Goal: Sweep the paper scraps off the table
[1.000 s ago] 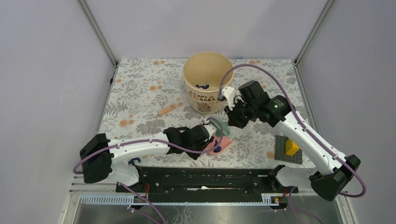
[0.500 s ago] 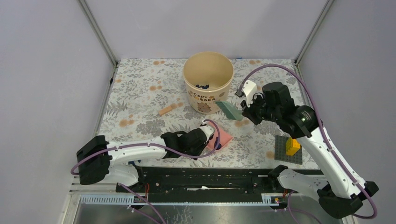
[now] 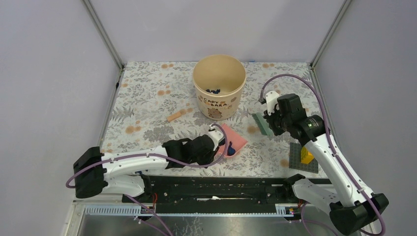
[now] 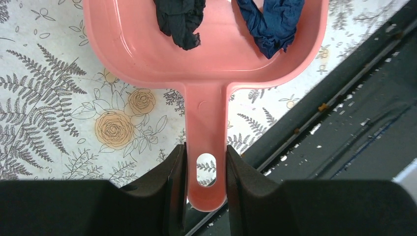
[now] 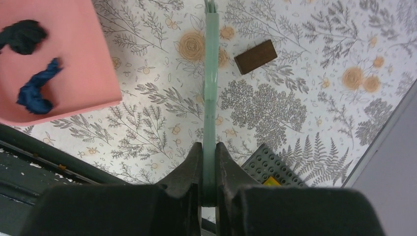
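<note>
A pink dustpan (image 4: 206, 73) is held just above the flower-print table (image 3: 147, 98), and my left gripper (image 4: 206, 167) is shut on its handle. Two dark paper scraps rest in the pan, a black one (image 4: 179, 19) and a blue one (image 4: 273, 22); the right wrist view also shows these scraps (image 5: 37, 91). From above, the dustpan (image 3: 235, 139) is in front of the bucket, with my left gripper (image 3: 215, 147) at its near-left end. My right gripper (image 5: 208, 162) is shut on a thin green brush (image 5: 211, 88). That brush (image 3: 260, 123) hangs over the table, right of the pan.
A tan bucket (image 3: 219, 105) stands at the back centre with dark scraps (image 3: 214, 91) inside. A brown block (image 3: 173, 117) lies left of it. A grey studded baseplate (image 3: 301, 160) with a yellow brick (image 3: 308, 156) sits near the right front. The black rail runs along the near edge.
My right arm has carried the green brush from over the dustpan off to the right. The left arm has barely moved, still holding the pan.
</note>
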Robot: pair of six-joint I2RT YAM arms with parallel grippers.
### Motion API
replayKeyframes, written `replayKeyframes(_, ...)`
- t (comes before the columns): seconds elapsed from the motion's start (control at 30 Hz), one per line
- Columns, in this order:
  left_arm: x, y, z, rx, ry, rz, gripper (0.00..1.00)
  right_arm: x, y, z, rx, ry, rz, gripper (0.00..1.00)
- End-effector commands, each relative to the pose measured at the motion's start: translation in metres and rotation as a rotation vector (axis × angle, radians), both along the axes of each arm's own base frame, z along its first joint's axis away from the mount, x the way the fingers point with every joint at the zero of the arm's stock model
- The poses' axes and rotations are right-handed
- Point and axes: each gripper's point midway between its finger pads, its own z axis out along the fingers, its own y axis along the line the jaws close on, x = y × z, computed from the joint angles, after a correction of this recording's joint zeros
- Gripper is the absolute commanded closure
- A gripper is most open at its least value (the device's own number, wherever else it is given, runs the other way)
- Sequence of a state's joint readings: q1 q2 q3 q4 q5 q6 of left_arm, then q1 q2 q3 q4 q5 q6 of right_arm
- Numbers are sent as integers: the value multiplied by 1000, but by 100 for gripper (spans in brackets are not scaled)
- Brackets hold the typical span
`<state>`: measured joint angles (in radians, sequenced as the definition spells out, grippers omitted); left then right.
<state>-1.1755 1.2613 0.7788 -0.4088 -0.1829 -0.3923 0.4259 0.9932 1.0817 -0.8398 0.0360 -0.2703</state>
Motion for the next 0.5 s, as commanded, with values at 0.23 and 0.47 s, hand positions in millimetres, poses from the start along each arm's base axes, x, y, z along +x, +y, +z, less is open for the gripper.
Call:
replayKeyframes(0.23,-4,-5,100,-187,-106,-38,100,17,9,13,314,117,3,100)
replayKeyframes(0.47,-10,-5,149,-254,-140,-92,100,-10,41,6,475,239,170,100)
